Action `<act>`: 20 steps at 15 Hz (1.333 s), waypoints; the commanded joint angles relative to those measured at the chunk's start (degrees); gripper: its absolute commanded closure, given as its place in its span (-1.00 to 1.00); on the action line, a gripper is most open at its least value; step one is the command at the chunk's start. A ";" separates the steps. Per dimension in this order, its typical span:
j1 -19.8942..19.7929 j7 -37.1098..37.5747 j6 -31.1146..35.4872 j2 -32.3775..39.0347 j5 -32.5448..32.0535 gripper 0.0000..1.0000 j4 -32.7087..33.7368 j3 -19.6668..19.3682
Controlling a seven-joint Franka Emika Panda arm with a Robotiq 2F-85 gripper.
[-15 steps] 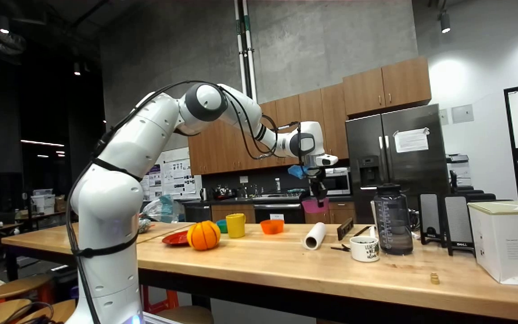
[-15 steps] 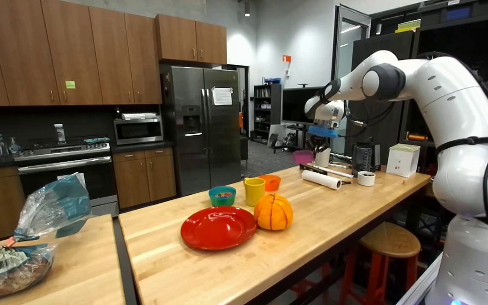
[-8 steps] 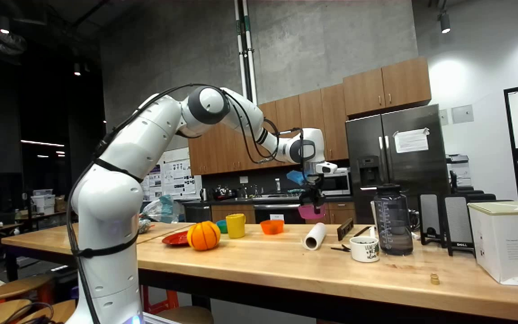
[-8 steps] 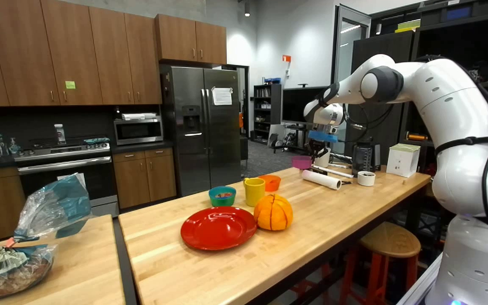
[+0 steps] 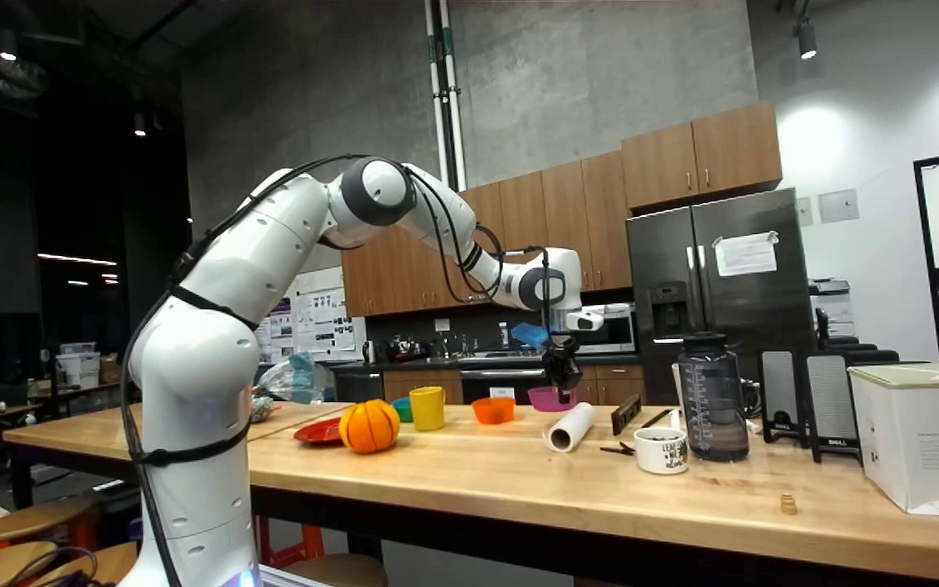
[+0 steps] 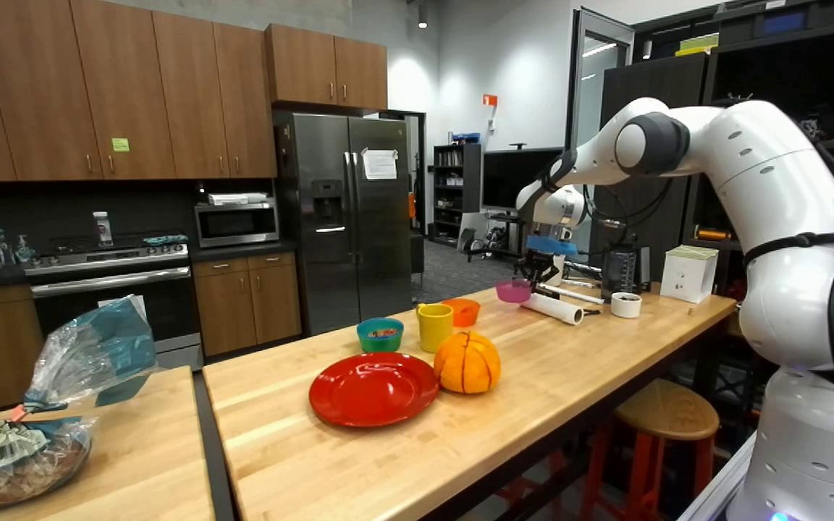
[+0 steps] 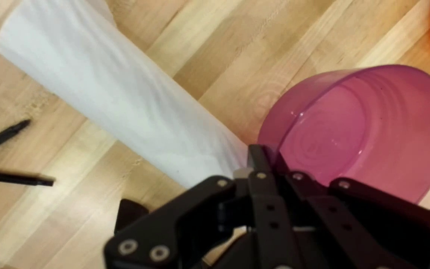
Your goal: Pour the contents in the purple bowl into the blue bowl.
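The hand [image 7: 269, 154] pinches the purple bowl [image 7: 364, 127] by its rim; the bowl sits roughly upright in both exterior views. Cannot tell whether its base touches the tabletop [image 6: 547, 369]. White roll [image 7: 125, 97] lies just beside the hand, contact unclear. Orange bowl [image 6: 466, 314]: past the purple bowl from the hand. Farther from the hand: yellow mug [image 6: 435, 331], then blue-green bowl [image 6: 381, 346] holding small coloured pieces [image 6: 382, 333].
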 commanded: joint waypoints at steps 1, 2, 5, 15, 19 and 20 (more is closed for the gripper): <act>-0.28 -3.01 1.53 -1.69 0.72 0.98 -3.74 0.59; -0.25 -3.68 2.05 -1.89 0.79 0.98 -4.69 0.75; 0.01 -4.97 3.21 -2.01 0.46 0.98 -6.50 0.91; 0.67 -7.41 5.26 -2.58 0.08 0.33 -8.70 1.53; 1.44 -6.87 5.69 -2.95 -1.12 -0.19 -8.69 1.00; 1.61 -6.71 5.85 -3.16 -1.40 -0.30 -8.72 0.92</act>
